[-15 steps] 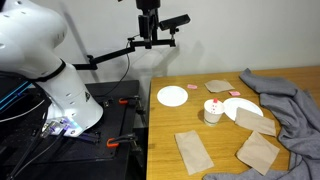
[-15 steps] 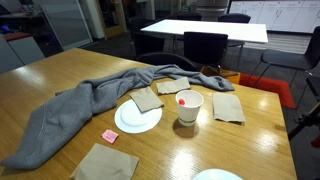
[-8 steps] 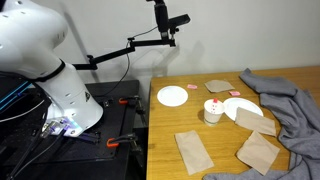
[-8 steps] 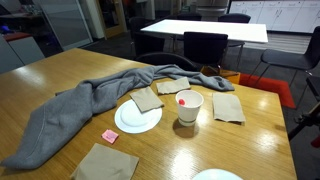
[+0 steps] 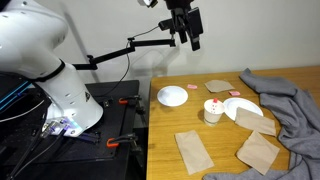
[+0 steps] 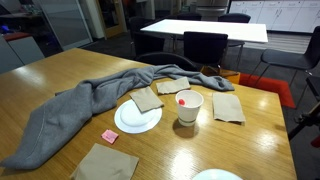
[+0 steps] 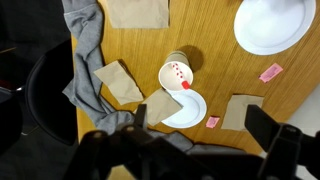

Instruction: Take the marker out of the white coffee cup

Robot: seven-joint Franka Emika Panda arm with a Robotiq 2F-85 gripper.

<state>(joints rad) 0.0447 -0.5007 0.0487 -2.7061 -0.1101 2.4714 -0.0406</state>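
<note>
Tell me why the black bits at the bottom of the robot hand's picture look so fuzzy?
Wrist view: the black gripper is probably too close to the lens, so it blurs, while the small white paper cup is sharp. In an exterior view, the shiny wooden table shows pale glare.

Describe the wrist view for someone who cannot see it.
Seen from above, a white paper cup holding a red-tipped marker stands on a wooden table beside a plate, brown napkins and a grey cloth. The robot's dark fingers frame the bottom edge, spread apart.
</note>
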